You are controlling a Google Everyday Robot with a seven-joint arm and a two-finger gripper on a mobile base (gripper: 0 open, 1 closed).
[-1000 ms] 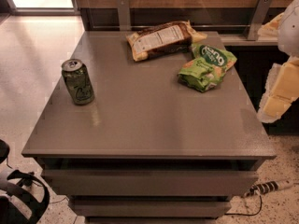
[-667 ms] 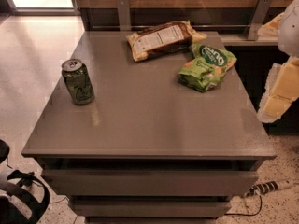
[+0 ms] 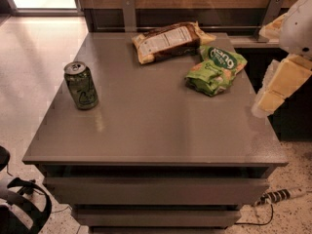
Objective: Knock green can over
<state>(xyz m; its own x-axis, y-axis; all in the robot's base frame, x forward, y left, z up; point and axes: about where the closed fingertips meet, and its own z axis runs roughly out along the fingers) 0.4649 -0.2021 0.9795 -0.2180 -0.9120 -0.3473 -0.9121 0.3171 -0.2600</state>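
The small dark green metal drink can point(image 3: 81, 85) stands upright at nine o'clock on the grey tabletop point(image 3: 161, 126). The cream tool point(image 3: 278, 87) hangs at three o'clock, and it is spread wide.

The green can point(image 3: 81, 86) stands near the table's point(image 3: 156, 135) left edge with bare tabletop on every side — the middle and front lie open. At the back right lie a brown snack bag point(image 3: 168, 42) and a bright green snack bag point(image 3: 214, 69), well apart from the can. The gripper point(image 3: 275, 87), seemingly the pale part beyond the right edge, has open surface between it and the can.
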